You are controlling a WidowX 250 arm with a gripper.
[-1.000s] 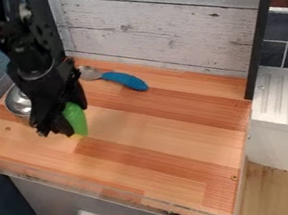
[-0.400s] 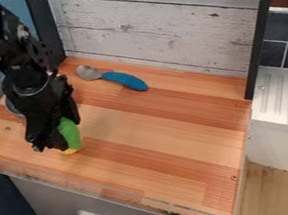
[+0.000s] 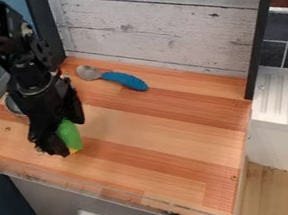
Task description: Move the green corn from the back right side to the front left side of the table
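- Green corn (image 3: 70,134) (its lower tip yellow) is pinched by the black pincer (image 3: 66,138), towards the front left of the wooden counter (image 3: 156,128).
- A metal vessel (image 3: 12,105) is partly hidden by the arm.
- A blue-handled spoon (image 3: 124,80) is laid near the whitish back wall (image 3: 156,32).

The hand (image 3: 60,145) grips green corn (image 3: 69,134) (yellow-tipped) at the table's (image 3: 158,138) left
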